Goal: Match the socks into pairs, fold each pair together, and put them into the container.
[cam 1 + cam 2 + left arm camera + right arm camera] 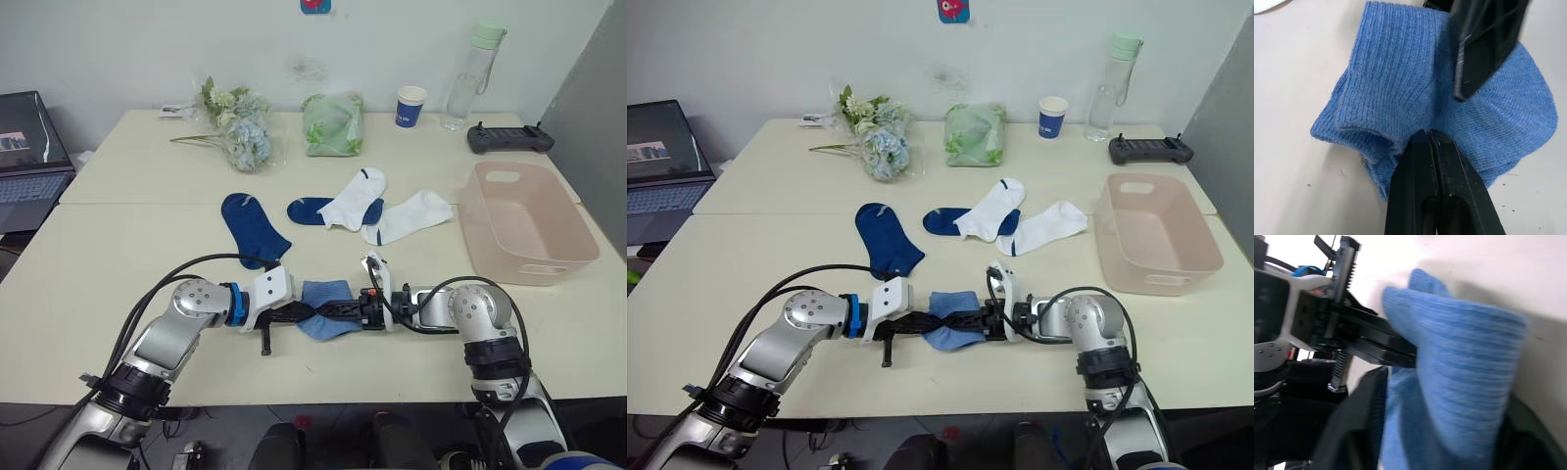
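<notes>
The light blue socks (321, 296) lie bunched near the table's front edge, between my two grippers. From the left, my left gripper (312, 312) is shut on the bundle's near edge, its fingers (1428, 147) pressed together on the fabric. My right gripper (340, 310) comes in from the right and is closing on the same bundle, with blue cloth (1459, 372) filling the space between its fingers. Farther back lie a dark navy sock (253, 227), a second navy sock (312, 210) partly under a white sock (355, 199), and another white sock (407, 217). The pink container (487, 226) stands at the right.
Along the table's far side are a bunch of flowers (238, 127), a green cloth bundle (333, 124), a blue paper cup (411, 106), a water bottle (470, 78) and a black controller (509, 138). A laptop (29, 147) sits at the far left.
</notes>
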Controlling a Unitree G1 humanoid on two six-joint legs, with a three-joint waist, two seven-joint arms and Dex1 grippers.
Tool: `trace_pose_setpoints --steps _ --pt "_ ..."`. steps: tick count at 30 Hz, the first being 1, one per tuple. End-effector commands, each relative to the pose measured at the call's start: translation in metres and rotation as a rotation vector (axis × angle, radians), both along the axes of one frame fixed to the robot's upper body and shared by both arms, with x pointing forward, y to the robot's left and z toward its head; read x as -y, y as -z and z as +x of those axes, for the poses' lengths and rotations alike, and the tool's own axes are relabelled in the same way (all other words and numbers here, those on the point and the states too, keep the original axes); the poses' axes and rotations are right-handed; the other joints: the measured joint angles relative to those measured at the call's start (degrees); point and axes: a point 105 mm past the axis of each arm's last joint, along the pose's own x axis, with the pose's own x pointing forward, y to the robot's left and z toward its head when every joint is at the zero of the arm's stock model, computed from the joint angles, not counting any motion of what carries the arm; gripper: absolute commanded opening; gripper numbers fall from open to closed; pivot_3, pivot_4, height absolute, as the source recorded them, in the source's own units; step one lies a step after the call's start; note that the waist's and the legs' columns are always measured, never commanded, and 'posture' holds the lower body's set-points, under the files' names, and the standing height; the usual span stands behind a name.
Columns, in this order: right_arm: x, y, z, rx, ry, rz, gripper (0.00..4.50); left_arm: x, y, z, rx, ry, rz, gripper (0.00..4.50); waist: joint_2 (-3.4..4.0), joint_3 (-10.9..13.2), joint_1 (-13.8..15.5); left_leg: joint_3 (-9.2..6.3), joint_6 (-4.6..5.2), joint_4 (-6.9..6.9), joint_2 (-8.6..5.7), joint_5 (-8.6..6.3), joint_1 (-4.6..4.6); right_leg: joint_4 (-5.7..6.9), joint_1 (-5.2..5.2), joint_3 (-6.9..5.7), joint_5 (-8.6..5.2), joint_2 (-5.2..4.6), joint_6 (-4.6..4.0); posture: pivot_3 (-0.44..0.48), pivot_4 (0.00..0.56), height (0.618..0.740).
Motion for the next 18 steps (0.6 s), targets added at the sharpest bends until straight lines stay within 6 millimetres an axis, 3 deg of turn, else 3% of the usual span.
trace_pose_setpoints --steps 1,5,8,10,16,18 --pt "0.001 -0.008 0.003 0.030 0.001 0.015 1.35 -0.008 0.006 0.000 -0.015 -0.028 0.033 0.00 0.00 0.0 0.0 0.01 0.00 0.00 0.00 0.00 0.00 -0.01 0.00 0.01 0.00 0.00 0.00 0.000 0.150 0.740" --pt "0.007 -0.008 0.004 0.038 0.012 0.004 0.12 -0.010 0.005 0.002 -0.009 -0.027 0.034 0.00 -0.01 0.0 0.0 -0.01 0.00 0.00 0.00 0.00 0.03 0.01 0.04 -0.01 0.00 0.00 0.00 0.000 0.150 0.740" --pt "0.011 -0.010 0.005 0.050 0.021 0.003 0.01 -0.007 -0.003 0.003 0.004 -0.017 0.005 0.00 -0.01 0.0 0.0 0.00 0.00 0.00 -0.01 0.00 0.02 0.00 0.04 -0.01 0.03 0.00 -0.03 0.000 0.150 0.740" --pt "0.017 -0.017 0.007 0.098 0.043 0.001 0.01 -0.004 -0.019 0.002 -0.003 -0.016 -0.069 0.00 0.01 0.0 0.0 0.00 0.00 0.00 -0.01 0.00 0.00 -0.02 0.02 -0.01 0.03 0.00 -0.03 0.000 0.150 0.740" --pt "0.056 -0.062 0.020 0.290 0.139 0.009 0.00 0.003 -0.085 -0.004 -0.069 0.003 -0.311 1.78 -0.01 0.1 0.3 -0.02 0.00 0.01 -0.03 0.00 -0.19 -0.10 -0.07 -0.05 0.02 -0.03 -0.01 0.000 0.150 0.740" --pt "0.079 -0.084 0.027 0.385 0.185 -0.038 0.00 0.012 -0.114 0.001 -0.038 0.011 -0.378 2.42 -0.01 0.2 0.3 -0.01 0.00 0.01 -0.04 0.00 -0.19 -0.12 -0.05 -0.05 0.02 -0.02 -0.01 0.000 0.150 0.740"
